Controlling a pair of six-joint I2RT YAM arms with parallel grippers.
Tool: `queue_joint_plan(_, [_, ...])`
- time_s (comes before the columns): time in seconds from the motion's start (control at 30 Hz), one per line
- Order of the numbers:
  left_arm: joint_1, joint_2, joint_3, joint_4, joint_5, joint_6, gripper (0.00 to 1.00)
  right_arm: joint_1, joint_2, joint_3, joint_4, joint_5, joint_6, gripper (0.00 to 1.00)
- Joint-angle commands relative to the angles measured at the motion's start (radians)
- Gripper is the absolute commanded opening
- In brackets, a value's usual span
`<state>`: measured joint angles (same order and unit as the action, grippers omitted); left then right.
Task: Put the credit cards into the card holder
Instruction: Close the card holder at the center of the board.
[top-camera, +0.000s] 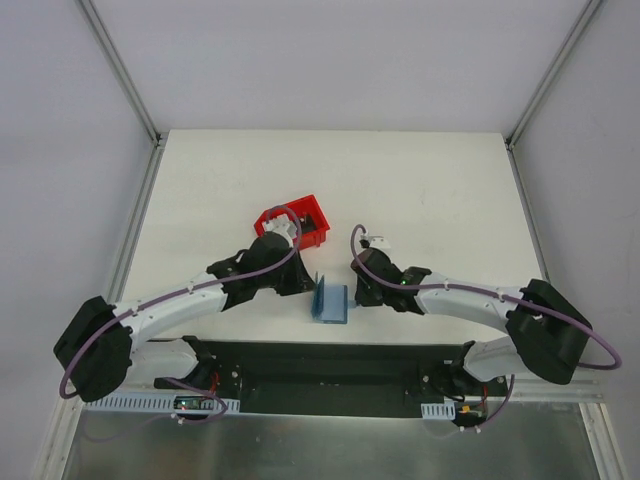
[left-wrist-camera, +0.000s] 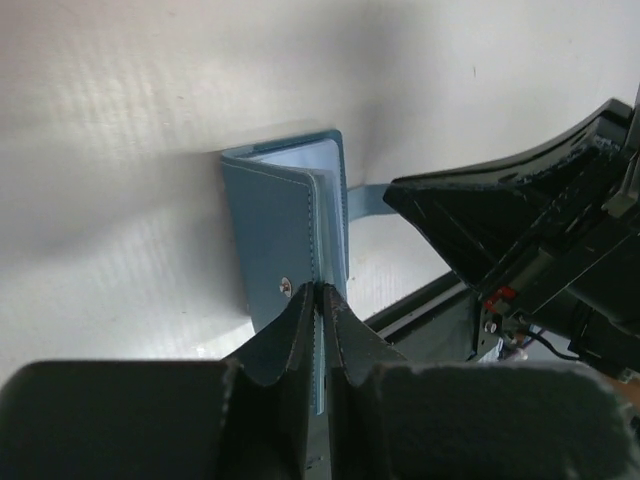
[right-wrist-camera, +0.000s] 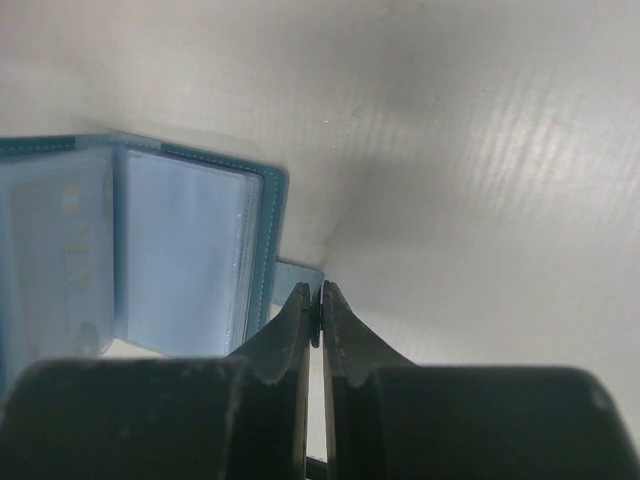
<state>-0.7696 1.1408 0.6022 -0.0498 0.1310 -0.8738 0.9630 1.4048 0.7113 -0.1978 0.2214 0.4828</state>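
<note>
The left arm (top-camera: 170, 310) sweeps in from its base at the near-left corner, elbow low, its wrist angled toward the middle of the table (top-camera: 420, 190). The right arm (top-camera: 470, 297) mirrors it from the near-right corner, so the 2 wrists face each other with the wallet (top-camera: 330, 302) between them.

The wallet lies near the front edge, just ahead of the black base plate (top-camera: 330, 375). It is spread open, with 1 teal cover standing upright and the rest flat on the table.

The left gripper (left-wrist-camera: 320, 290) is clenched on the edge of that upright cover, just beside the small metal snap, its 2 fingers pressed onto the leather from either side. The right gripper (right-wrist-camera: 315, 295) has its fingers drawn almost together on the snap tab (right-wrist-camera: 298, 275), which sticks out from the flat half; it appears to pinch the tab. The clear inner pockets are spread out beside it. Whether any hold cards cannot be told.

A red bin (top-camera: 318, 228) sits behind the left wrist, apart from the wallet.

The table is white and matte. Pale grey panels wall it on 3 sides, joined by aluminium posts (top-camera: 120, 70).
</note>
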Motion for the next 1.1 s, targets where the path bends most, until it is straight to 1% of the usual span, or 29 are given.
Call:
queue_joint_plan(0.0, [-0.063,0.112,0.1,0.008,0.042,0.003,0.09,-0.026,-0.093,-0.073,0.113,0.012,0.056,0.04])
queue_joint_plan(0.1, [-0.095,0.21,0.14,0.027,0.074,-0.014,0.15,-0.038,-0.118,-0.11,0.147,-0.001,0.076,0.05])
queue_joint_plan(0.23, [-0.112,0.321,0.165,0.122,0.174,-0.056,0.2,-0.046,-0.119,-0.125,0.166,-0.016,0.088,0.05])
queue_joint_plan(0.3, [-0.112,0.359,0.165,0.166,0.203,-0.073,0.25,-0.05,-0.125,-0.128,0.167,-0.016,0.089,0.05])
queue_joint_plan(0.37, [-0.112,0.384,0.162,0.174,0.208,-0.086,0.28,-0.053,-0.139,-0.133,0.167,-0.014,0.091,0.05])
queue_joint_plan(0.47, [-0.112,0.39,0.124,0.182,0.174,-0.099,0.4,-0.058,-0.155,-0.134,0.172,-0.024,0.085,0.06])
queue_joint_plan(0.5, [-0.112,0.392,0.116,0.182,0.161,-0.1,0.41,-0.058,-0.158,-0.136,0.178,-0.033,0.083,0.06])
queue_joint_plan(0.63, [-0.111,0.407,0.077,0.183,0.121,-0.108,0.42,-0.058,-0.155,-0.121,0.193,-0.074,0.07,0.06])
queue_joint_plan(0.7, [-0.114,0.421,0.073,0.183,0.121,-0.102,0.37,-0.06,-0.147,-0.104,0.193,-0.097,0.062,0.07])
queue_joint_plan(0.73, [-0.114,0.425,0.07,0.183,0.124,-0.103,0.35,-0.06,-0.139,-0.096,0.219,-0.117,0.057,0.08])
queue_joint_plan(0.87, [-0.114,0.41,0.041,0.183,0.095,-0.114,0.32,-0.056,-0.084,-0.064,0.245,-0.191,0.057,0.08])
queue_joint_plan(0.97, [-0.112,0.387,0.028,0.18,0.078,-0.11,0.33,-0.055,-0.04,-0.058,0.285,-0.26,0.065,0.08])
queue_joint_plan(1.07, [-0.114,0.382,0.028,0.151,0.049,-0.108,0.32,-0.056,0.023,-0.015,0.24,-0.286,0.057,0.09])
